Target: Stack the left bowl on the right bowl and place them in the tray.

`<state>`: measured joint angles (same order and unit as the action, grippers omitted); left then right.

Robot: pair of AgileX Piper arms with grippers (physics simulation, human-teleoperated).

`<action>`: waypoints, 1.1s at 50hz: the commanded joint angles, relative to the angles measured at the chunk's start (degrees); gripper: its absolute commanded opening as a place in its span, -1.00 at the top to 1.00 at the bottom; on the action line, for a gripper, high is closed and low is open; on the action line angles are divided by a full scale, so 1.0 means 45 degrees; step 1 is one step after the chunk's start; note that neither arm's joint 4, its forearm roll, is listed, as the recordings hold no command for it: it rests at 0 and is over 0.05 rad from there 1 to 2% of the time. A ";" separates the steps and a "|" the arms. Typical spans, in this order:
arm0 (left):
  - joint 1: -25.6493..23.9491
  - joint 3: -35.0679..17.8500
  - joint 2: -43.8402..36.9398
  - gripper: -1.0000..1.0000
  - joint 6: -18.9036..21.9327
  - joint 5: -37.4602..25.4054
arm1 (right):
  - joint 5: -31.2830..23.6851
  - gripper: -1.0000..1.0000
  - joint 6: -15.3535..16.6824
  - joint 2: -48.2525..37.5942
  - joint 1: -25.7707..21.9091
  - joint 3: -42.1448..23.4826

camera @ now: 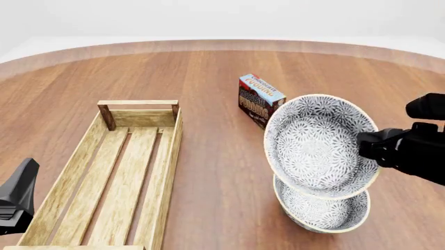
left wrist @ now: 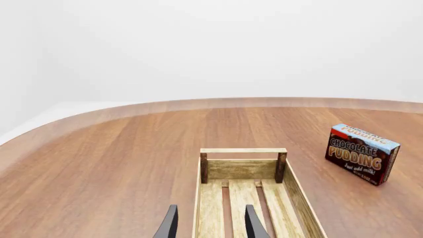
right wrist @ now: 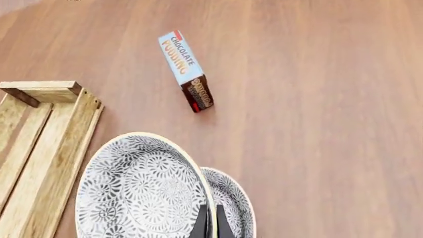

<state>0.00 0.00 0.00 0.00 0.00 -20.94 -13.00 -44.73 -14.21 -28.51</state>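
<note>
A: Two bowls, both patterned grey on white. Upper bowl [camera: 316, 146] is lifted and tilted, its inside facing the front camera. Lower bowl [camera: 325, 211] sits on the table [camera: 208, 73] directly below, partly hidden by the upper one.

B: Who holds the upper one?

A: Right gripper [camera: 365, 143], reaching in from the right. The wrist view shows its fingers [right wrist: 200, 225] pinched close together on the rim of the upper bowl [right wrist: 142, 191], one each side of the rim. Lower bowl [right wrist: 231, 203] peeks out behind it.

B: Are the bowls touching?

A: Cannot tell. In the front view they overlap; the upper rim hides the gap, if any.

B: Tray?

A: Tray [camera: 167, 172] lies on the left half of the table, long side running away from the arms, slats bare. Well apart from both bowls. The right wrist camera catches its far corner [right wrist: 46, 91].

B: Left gripper?

A: Low at the left edge of the front view, only a dark piece of it [camera: 17, 198] shows. Its own camera shows the two fingertips spread, nothing between them [left wrist: 210, 225]; one tip [left wrist: 253, 223] is over the tray's slats [left wrist: 241, 168], the other outside the tray's side rail.

B: Anything else?

A: Pudding box [camera: 259, 100], standing on edge beyond the bowls, near the table's middle, seen in all three views.
</note>
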 commanded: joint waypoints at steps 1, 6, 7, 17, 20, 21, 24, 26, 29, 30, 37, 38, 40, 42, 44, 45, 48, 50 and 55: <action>0.0000 0.0000 0.0000 -1.00 0.0000 0.0000 | 0.1435 1.00 -0.0613 -0.0326 0.0673 0.1208; 0.0000 0.0000 0.0000 -1.00 0.0000 0.0000 | 0.1780 1.00 -0.0728 -0.0447 0.0822 0.1495; 0.0000 0.0000 0.0000 -1.00 0.0000 0.0000 | 0.1863 1.00 -0.0757 -0.0500 0.0862 0.1555; 0.0000 0.0000 0.0000 -1.00 0.0000 0.0000 | 0.2274 1.00 -0.1120 -0.0336 0.1107 0.2168; 0.0000 0.0000 0.0000 -1.00 0.0000 0.0000 | 0.2481 1.00 -0.1233 -0.0293 0.1175 0.2434; 0.0000 0.0000 0.0000 -1.00 0.0000 0.0000 | 0.2574 1.00 -0.1260 -0.0316 0.1194 0.2519; 0.0000 0.0000 0.0000 -1.00 0.0000 0.0000 | 0.2805 1.00 -0.1361 -0.0329 0.1184 0.2772; 0.0000 0.0000 0.0000 -1.00 0.0000 0.0000 | 0.2935 1.00 -0.1415 -0.0352 0.1174 0.2908; 0.0000 0.0000 0.0000 -1.00 0.0000 0.0000 | 0.3062 1.00 -0.1441 -0.0413 0.1179 0.3003; 0.0000 0.0000 0.0000 -1.00 0.0000 0.0000 | 0.3115 1.00 -0.1462 -0.0432 0.1180 0.3045; 0.0000 0.0000 0.0000 -1.00 0.0000 0.0000 | 0.3624 1.00 -0.1590 -0.0641 0.1118 0.3439; 0.0000 0.0000 0.0000 -1.00 0.0000 0.0000 | 0.3723 1.00 -0.1634 -0.0651 0.1063 0.3551; 0.0000 0.0000 0.0000 -1.00 0.0000 0.0000 | 0.3856 1.00 -0.1652 -0.0727 0.1062 0.3646; 0.0000 0.0000 0.0000 -1.00 0.0000 0.0000 | 0.3895 1.00 -0.1664 -0.0732 0.1068 0.3705; 0.0000 0.0000 0.0000 -1.00 0.0000 0.0000 | 0.3919 1.00 -0.1689 -0.0727 0.1085 0.3754; 0.0000 0.0000 0.0000 -1.00 0.0000 0.0000 | 0.3942 1.00 -0.1696 -0.0737 0.1092 0.3781; 0.0000 0.0000 0.0000 -1.00 0.0000 0.0000 | 0.4021 1.00 -0.1730 -0.0742 0.1061 0.3882; 0.0000 0.0000 0.0000 -1.00 0.0000 0.0000 | 0.4213 1.00 -0.1740 -0.0872 0.1076 0.3986; 0.0000 0.0000 0.0000 -1.00 0.0000 0.0000 | 0.4472 1.00 -0.1687 -0.1133 0.1149 0.4046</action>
<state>0.00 0.00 0.00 0.00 0.00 -3.05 -20.26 -48.63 -9.25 -11.36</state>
